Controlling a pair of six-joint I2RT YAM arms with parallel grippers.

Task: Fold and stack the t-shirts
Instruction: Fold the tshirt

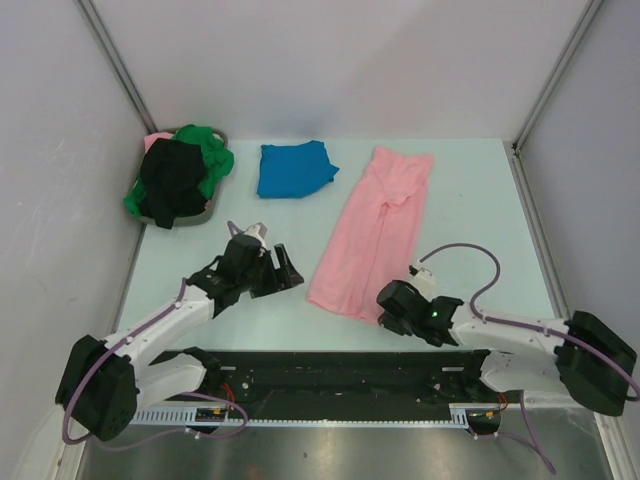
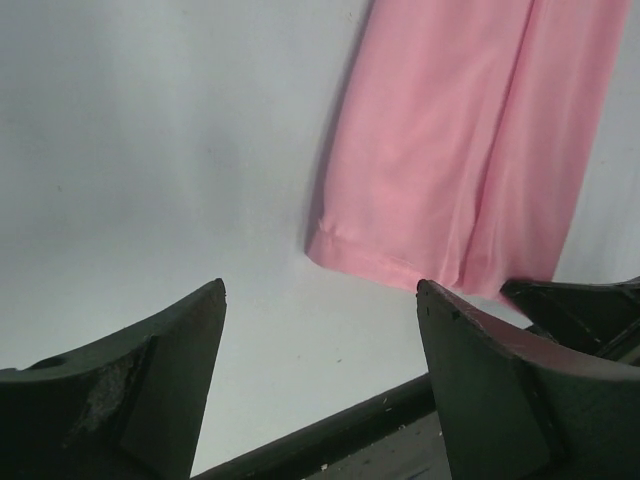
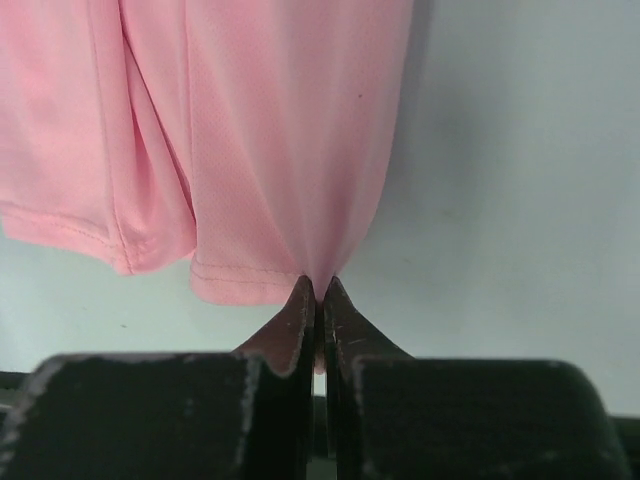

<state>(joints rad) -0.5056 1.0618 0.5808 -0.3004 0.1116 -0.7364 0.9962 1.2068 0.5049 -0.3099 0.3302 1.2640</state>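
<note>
The right gripper (image 3: 320, 298), nearest its wrist camera, is clamped on the near hem of the pink t-shirt (image 3: 270, 120), which lies lengthwise on the surface (image 1: 480, 220). The left gripper (image 2: 320, 290) hangs near that hem, fingers apart. Only the overhead view shows the folded blue t-shirt (image 1: 293, 168), and the green t-shirt (image 1: 215, 150) and black t-shirt (image 1: 172, 180) heaped in the grey basket (image 1: 208, 213).
</note>
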